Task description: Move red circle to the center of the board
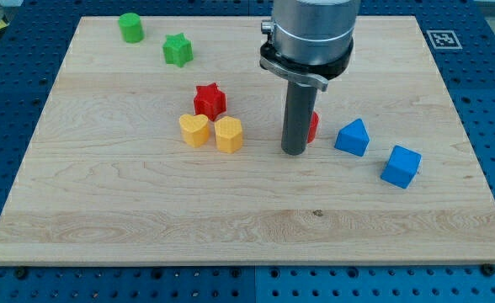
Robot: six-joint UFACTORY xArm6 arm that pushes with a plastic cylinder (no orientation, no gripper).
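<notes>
The red circle [313,126] is mostly hidden behind my rod; only a thin red sliver shows at the rod's right side, a little right of the board's middle. My tip [294,152] rests on the board, touching or just in front of the circle's left side. A red star [210,100] lies to the tip's left. Below the star sit a yellow heart [194,130] and a yellow hexagon [228,134], side by side.
A blue triangle [352,137] and a blue cube [401,166] lie right of the tip. A green cylinder [130,27] and a green star [178,49] sit at the view's top left. The wooden board [247,227] rests on a blue pegboard table.
</notes>
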